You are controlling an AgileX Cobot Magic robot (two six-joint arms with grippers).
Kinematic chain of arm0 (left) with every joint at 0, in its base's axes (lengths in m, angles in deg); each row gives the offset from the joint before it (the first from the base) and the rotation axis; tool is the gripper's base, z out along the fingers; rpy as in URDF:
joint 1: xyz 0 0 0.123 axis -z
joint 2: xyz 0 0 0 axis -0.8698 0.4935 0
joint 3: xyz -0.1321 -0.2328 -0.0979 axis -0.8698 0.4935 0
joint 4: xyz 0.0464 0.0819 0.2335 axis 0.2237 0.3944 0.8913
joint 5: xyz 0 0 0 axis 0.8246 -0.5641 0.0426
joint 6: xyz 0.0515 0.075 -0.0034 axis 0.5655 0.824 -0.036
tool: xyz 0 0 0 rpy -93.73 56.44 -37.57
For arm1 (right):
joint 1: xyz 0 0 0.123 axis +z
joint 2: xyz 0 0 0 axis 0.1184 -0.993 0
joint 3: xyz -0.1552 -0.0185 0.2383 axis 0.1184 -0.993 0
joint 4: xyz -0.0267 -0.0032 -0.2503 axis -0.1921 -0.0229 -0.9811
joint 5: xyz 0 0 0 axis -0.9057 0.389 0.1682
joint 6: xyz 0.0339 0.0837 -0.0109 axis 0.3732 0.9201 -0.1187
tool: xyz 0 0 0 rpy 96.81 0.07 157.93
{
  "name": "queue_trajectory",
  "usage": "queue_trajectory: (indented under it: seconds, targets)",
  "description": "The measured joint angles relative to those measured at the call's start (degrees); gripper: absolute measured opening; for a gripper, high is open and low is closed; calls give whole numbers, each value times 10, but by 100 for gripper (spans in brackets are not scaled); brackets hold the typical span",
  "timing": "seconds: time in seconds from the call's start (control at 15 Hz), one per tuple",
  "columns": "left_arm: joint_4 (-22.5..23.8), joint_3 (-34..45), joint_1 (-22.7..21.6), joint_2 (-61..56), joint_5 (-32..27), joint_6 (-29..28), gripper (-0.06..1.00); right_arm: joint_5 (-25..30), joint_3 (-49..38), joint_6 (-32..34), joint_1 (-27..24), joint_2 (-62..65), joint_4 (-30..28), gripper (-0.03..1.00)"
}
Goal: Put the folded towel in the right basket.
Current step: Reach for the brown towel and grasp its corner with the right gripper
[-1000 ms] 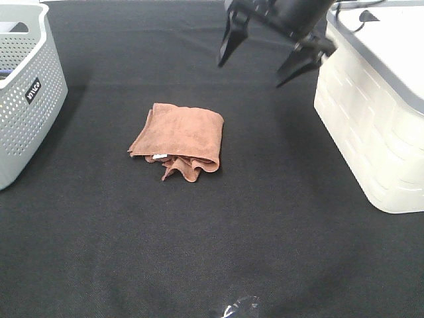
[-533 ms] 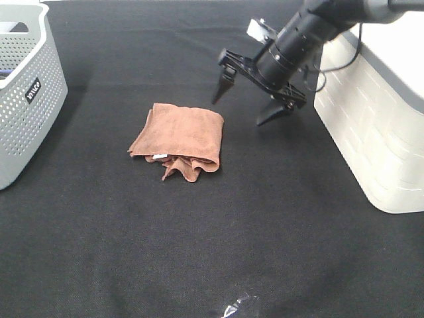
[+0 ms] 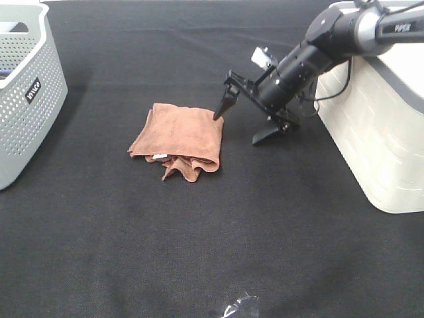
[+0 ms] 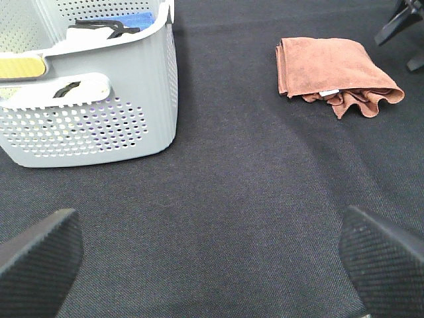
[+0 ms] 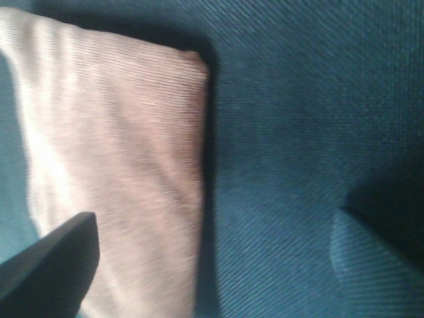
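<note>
The folded brown towel (image 3: 179,139) lies flat on the black table, left of centre; it also shows in the left wrist view (image 4: 334,78) and, blurred and pale, in the right wrist view (image 5: 112,172). My right gripper (image 3: 240,124) is open and low, one fingertip (image 3: 219,114) at the towel's right far corner, the other on the cloth to its right. The right basket (image 3: 377,106), white with a grey rim, stands at the right edge. My left gripper (image 4: 212,255) is open and empty, away from the towel near the left basket.
A grey perforated basket (image 3: 23,93) stands at the left edge, holding a few items (image 4: 109,25). A crumpled clear wrapper (image 3: 235,308) lies at the table's front edge. Black cloth covers the table.
My right gripper has come down and toward the towel from high at the back; its left fingertip now meets the towel's right corner. The towel has not moved.
</note>
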Motion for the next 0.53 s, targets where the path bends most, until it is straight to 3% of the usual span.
queue_trajectory:
  seconds: [0.33,0.53]
  targets:
    - [0,0,0,0,1,0,98,1,8,-3,1,-19,23,90]
    - [0,0,0,0,1,0,98,-18,15,-3,32,-30,36,90]
